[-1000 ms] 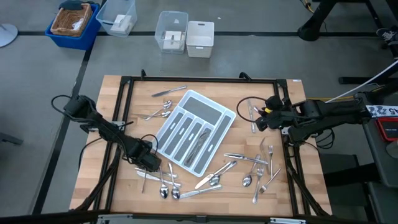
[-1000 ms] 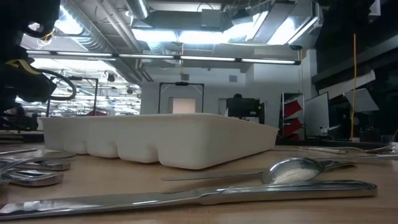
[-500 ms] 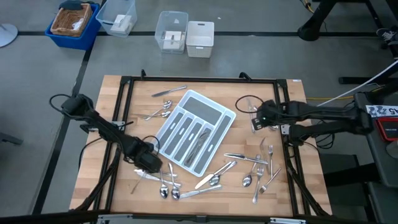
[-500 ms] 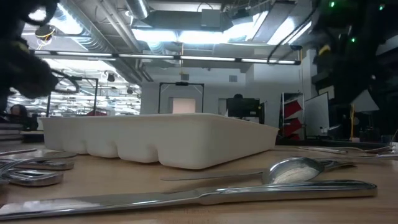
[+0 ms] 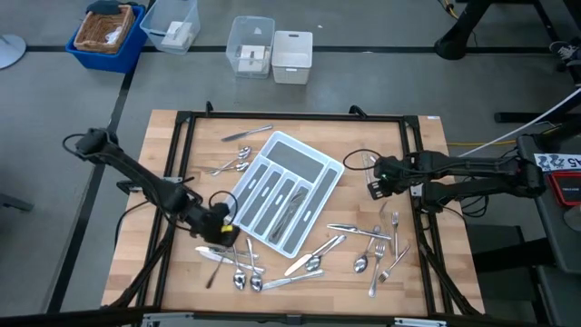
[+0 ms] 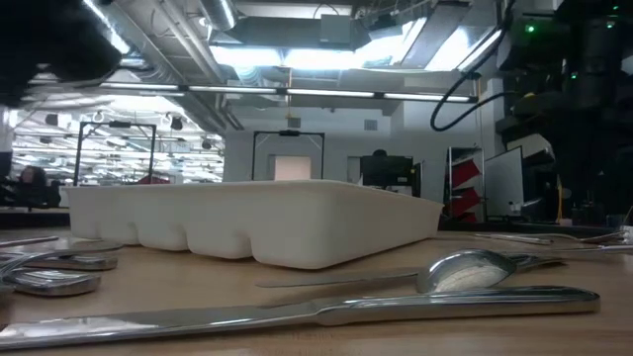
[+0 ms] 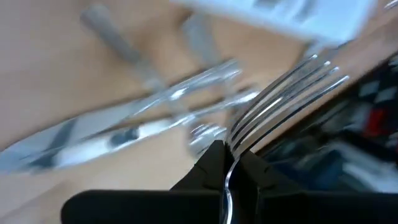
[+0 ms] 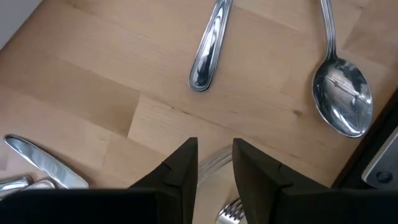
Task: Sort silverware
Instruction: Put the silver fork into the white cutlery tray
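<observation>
A light grey tray [image 5: 309,156] lies aslant mid-table, and silverware is scattered around it. Near its left corner my left gripper [image 5: 223,232] is shut on a fork [image 7: 286,87], whose handle [image 5: 214,268] slants down toward the near edge. To the right of the tray my right gripper [image 5: 374,187] points down, open. In the right wrist view fork tines [image 8: 214,159] lie on the wood between its fingers [image 8: 183,169]. I cannot tell whether they touch. A spoon [image 8: 342,96] and a handle [image 8: 208,53] lie just beyond. My left gripper pinches the fork by its neck [image 7: 234,148], just behind the tines, between its two fingers [image 7: 208,168]. The tines stick out past the fingertips. The fingers come slanting down from the table's left. The fork is lifted clear of the wood, its handle trailing below.
More silverware lies near the front edge [image 5: 309,262], at the right [image 5: 381,241] and at the far left [image 5: 245,134]. Black frame rails [image 5: 182,145] run along the table's sides. Bins [image 5: 109,32] and clear boxes [image 5: 250,45] stand on the floor beyond the far edge.
My left gripper has risen and tipped up, taking the fork off the table; the fork's handle now hangs slanted below it. My right gripper has come down toward the silverware right of the tray and has turned about.
</observation>
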You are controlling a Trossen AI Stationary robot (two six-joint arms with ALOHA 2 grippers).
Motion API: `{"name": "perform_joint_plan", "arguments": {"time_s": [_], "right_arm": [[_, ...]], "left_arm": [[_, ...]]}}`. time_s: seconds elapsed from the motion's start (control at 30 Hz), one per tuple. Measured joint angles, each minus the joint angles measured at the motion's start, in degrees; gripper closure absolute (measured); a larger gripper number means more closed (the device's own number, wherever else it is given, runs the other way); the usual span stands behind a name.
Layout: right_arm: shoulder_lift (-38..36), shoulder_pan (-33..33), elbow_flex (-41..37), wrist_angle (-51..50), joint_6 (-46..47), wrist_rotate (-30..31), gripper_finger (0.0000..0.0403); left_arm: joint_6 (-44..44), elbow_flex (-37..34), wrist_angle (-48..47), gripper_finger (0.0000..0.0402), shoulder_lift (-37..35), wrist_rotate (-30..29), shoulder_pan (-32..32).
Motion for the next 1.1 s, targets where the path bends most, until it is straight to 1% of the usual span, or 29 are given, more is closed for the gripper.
{"name": "perform_joint_plan", "arguments": {"time_s": [0.1,0.2,0.33,0.47,0.63,0.7,0.77,0.87,0.97,1.03,1.1], "right_arm": [[0.0,0.0,0.0,-0.3,0.0,-0.2,0.0299],[0.0,0.0,0.0,-0.3,-0.3,0.6,0.0299],[0.0,0.0,0.0,-0.3,-0.9,4.2,0.0299],[0.0,0.0,0.0,-0.3,-2.3,9.8,0.0299],[0.1,0.0,0.0,-0.7,-2.4,19.4,0.0299],[0.7,-0.1,0.0,-1.0,-2.6,21.2,0.0299],[1.6,-0.4,0.0,-1.1,-4.9,22.1,0.0299],[4.0,-2.6,0.0,-0.8,-9.8,22.2,0.0299],[6.5,-6.5,0.0,0.1,-14.2,22.0,0.0299],[8.1,-9.7,0.0,0.7,-17.7,20.6,0.0299],[9.5,-13.0,0.0,2.0,-21.3,17.9,0.0299]], "left_arm": [[2.4,0.0,4.5,0.04,-0.3,-5.0,2.0],[6.4,0.0,9.4,0.04,-0.3,-8.4,4.7],[12.8,0.0,14.8,0.04,-0.3,-12.9,9.0],[20.0,0.0,19.7,0.04,1.2,-15.7,13.9],[27.7,0.0,28.9,0.04,6.8,-15.7,19.4],[30.1,0.0,33.1,0.0399,8.8,-14.9,21.3],[32.3,0.0,36.6,0.04,10.4,-13.8,23.0],[34.7,0.0,40.1,0.04,11.8,-11.1,25.0],[35.8,0.0,40.5,0.0398,12.0,-8.6,26.5],[36.2,0.0,40.5,0.0398,12.0,-7.6,27.1],[37.0,0.0,40.5,0.0399,12.0,-7.0,27.3]]}}
